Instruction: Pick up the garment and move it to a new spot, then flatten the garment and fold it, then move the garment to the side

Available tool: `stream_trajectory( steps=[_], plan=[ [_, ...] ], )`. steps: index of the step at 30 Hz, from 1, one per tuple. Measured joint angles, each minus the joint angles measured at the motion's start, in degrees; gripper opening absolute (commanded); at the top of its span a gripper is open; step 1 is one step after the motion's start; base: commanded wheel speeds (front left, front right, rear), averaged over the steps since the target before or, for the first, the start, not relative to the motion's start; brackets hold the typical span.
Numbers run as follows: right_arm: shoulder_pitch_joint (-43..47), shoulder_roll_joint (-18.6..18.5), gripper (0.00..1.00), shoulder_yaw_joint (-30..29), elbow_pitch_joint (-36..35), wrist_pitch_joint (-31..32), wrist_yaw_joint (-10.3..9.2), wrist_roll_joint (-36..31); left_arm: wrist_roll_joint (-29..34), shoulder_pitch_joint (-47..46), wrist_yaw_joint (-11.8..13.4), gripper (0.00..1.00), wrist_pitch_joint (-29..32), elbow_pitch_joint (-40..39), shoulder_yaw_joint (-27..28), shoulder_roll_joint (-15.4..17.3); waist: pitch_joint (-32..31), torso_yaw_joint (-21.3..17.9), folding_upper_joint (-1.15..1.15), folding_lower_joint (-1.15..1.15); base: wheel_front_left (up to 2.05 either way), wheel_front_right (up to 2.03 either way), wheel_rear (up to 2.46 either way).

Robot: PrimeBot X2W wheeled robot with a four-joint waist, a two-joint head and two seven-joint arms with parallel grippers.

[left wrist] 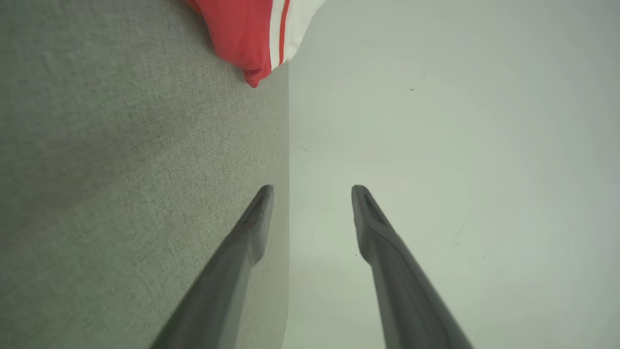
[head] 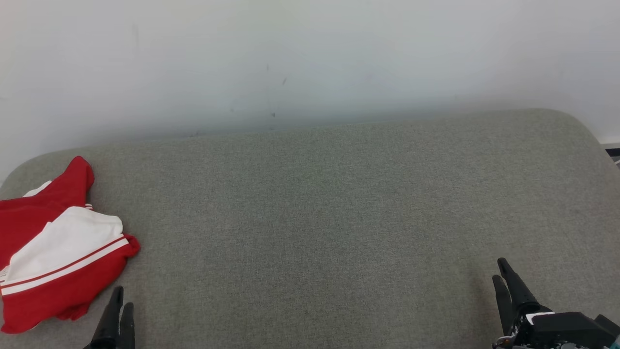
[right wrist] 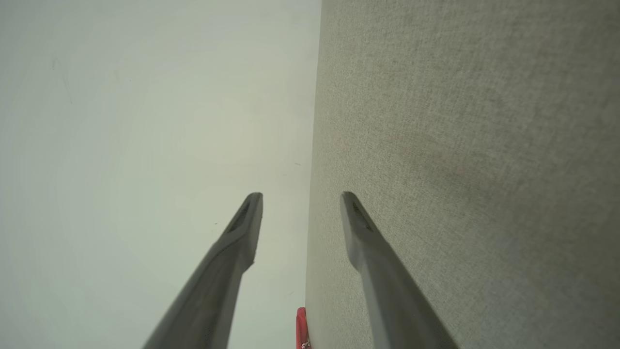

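On one cushion point(head: 339, 194): one garment point(head: 58, 261), two spread end effectors point(head: 123, 296) point(head: 499, 269).

A grey padded bench point(head: 339, 218) bears a red-and-white garment point(head: 58, 257) at its left end.

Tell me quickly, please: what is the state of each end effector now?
Left end effector: open, holding nothing.
Right end effector: open, holding nothing.

The red garment point(head: 58, 261) with white panel and stripes lies crumpled at 8 o'clock on the grey padded surface point(head: 315, 218).
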Motion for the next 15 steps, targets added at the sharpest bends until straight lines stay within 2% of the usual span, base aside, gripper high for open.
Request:
stream_trajectory(
  steps=[6,15],
  plan=[
    [-0.43,0.0,1.0,1.18,-0.22,-1.08,0.0,-0.32,0.22,-0.1,0.0,1.0,-1.12,-0.11,-0.38,0.02,0.02,-0.01,0.0,0.0,0.0,0.0,0.0],
    [-0.89,-0.32,1.0,3.38,-0.22,-2.79,-0.59,-5.38,4.08,-0.12,0.52,1.0,-2.88,-0.31,-1.52,0.35,0.08,-0.23,0.0,0.0,0.0,0.0,0.0]
  ],
)
